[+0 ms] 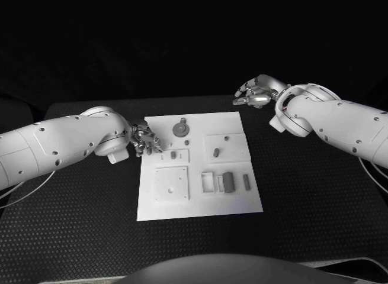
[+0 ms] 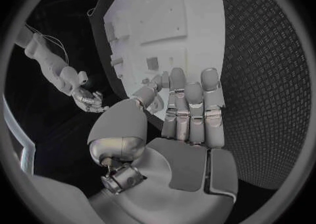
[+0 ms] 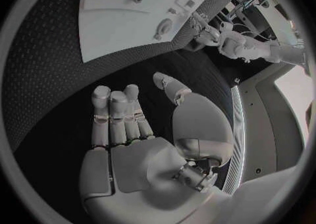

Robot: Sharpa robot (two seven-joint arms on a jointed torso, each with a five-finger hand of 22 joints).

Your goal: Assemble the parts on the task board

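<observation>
Black table (image 1: 313, 201), one task board (image 1: 198, 204), two hands (image 1: 145, 141) (image 1: 255, 93) the left holding a small part, the right holding nothing.

Dim scene, one bright patch

Light from above glares off the white task board (image 1: 199, 201); the black table (image 1: 313, 195) and surroundings stay dark, and wrist views bend straight edges.

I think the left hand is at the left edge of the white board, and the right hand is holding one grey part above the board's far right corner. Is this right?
Not quite: the right hand holds nothing, as the right wrist view shows its fingers apart and its palm bare. The left hand is indeed at the task board's left edge.
</observation>
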